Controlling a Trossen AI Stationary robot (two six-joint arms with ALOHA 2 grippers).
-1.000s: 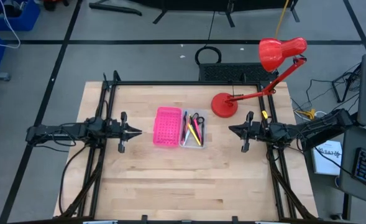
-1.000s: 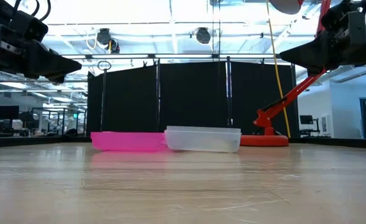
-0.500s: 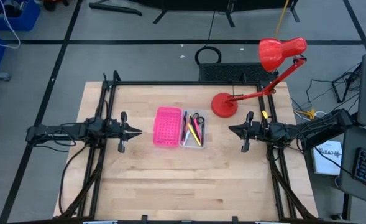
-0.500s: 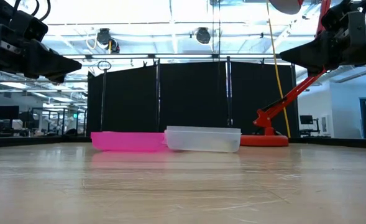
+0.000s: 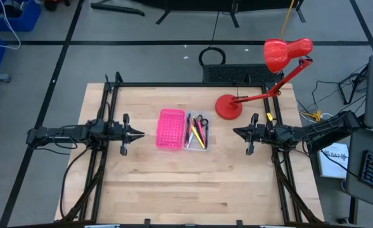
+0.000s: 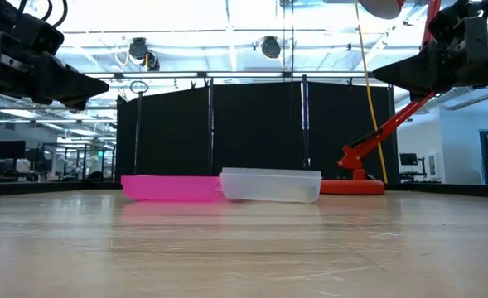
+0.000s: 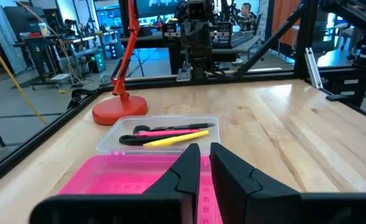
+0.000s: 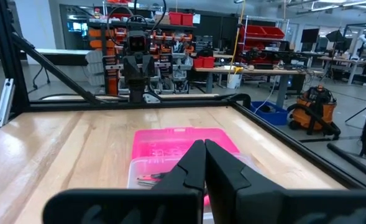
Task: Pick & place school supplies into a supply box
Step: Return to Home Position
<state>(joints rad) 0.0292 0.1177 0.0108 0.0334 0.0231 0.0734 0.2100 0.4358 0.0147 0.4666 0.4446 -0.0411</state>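
Note:
The translucent supply box sits at mid-table on its flat bottom, right beside a bright pink perforated tray. Inside the box lie black-handled scissors, a pink-red pen, a yellow pencil and a black pen. My left gripper hovers left of the pink tray, empty, its fingers together but for a narrow slit. My right gripper hovers right of the box, shut and empty. In the low view both stand well above the tabletop.
A red desk lamp stands with its base on the far side of the table, just behind and right of the box; its arm slants out to the head beyond the far right corner. A black frame rims the table. Bare wood fills the near half.

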